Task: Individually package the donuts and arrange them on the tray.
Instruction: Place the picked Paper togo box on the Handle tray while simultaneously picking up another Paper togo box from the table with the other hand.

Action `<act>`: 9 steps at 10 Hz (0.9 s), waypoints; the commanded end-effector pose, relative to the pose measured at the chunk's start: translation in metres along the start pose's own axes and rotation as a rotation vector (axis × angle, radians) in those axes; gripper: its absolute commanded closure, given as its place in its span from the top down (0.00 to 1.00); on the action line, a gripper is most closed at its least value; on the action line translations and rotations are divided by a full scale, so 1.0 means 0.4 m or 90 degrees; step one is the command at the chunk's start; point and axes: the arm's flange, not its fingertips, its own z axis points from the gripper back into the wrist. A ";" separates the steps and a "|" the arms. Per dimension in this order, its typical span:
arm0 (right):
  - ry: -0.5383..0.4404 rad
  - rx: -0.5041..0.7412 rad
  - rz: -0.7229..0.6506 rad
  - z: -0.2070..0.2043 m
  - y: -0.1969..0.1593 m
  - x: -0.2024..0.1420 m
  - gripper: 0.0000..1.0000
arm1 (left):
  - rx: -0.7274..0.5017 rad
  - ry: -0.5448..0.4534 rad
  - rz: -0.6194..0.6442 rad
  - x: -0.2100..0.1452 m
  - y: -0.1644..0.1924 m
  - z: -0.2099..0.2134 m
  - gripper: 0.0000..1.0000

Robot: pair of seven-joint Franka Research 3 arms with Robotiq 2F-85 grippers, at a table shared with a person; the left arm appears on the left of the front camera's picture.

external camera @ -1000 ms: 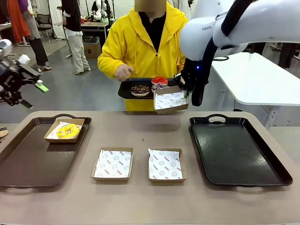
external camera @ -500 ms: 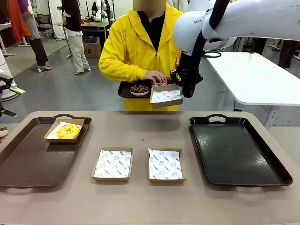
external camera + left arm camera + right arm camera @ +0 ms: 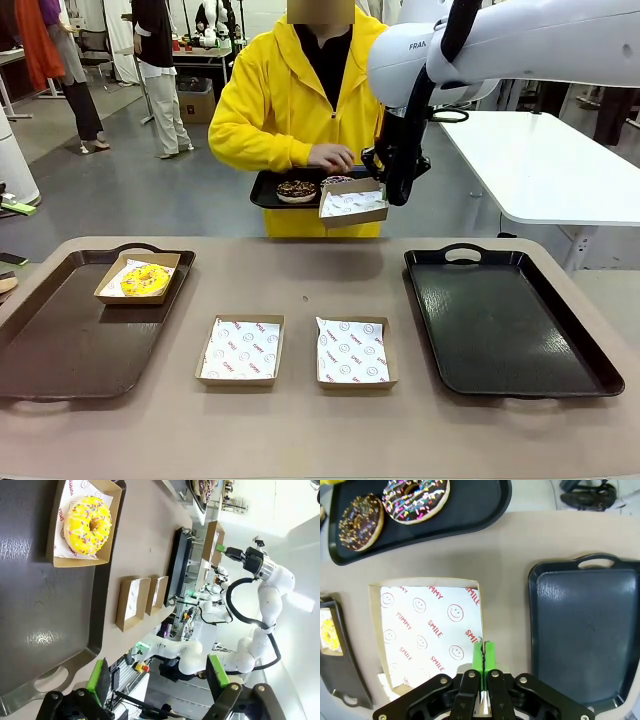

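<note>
My right gripper [image 3: 482, 656] is shut on the edge of a paper-lined cardboard box [image 3: 427, 630], holding it up beside the person's small black tray [image 3: 265, 192]. On that tray lie a chocolate donut with sprinkles [image 3: 361, 521] and a dark-iced donut with purple-white sprinkles [image 3: 416, 497]. The person's hand [image 3: 330, 157] rests over the tray's right part. A yellow-iced donut [image 3: 146, 279] sits in a box on the brown left tray [image 3: 60, 345]. My left gripper [image 3: 157, 680] stands open, off the left tray's end, holding nothing.
Two empty paper-lined boxes [image 3: 241, 349] [image 3: 352, 351] sit at the middle of the table. A black tray [image 3: 505, 320] lies bare on the right. The person in a yellow hoodie stands at the far side.
My right arm has carried the box left, closer to the person's tray. The person's hand has come down over the red donut. My left arm has drawn back to the left edge of the front view.
</note>
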 end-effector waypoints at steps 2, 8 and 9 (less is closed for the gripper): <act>-0.002 0.002 0.000 0.000 0.001 0.000 0.00 | 0.003 0.003 0.004 0.005 -0.010 -0.005 1.00; -0.002 0.002 0.000 0.000 0.001 0.000 0.00 | 0.003 0.003 0.004 0.005 -0.010 -0.005 1.00; -0.002 0.002 0.000 0.000 0.001 0.000 0.00 | 0.003 0.003 0.004 0.005 -0.010 -0.005 1.00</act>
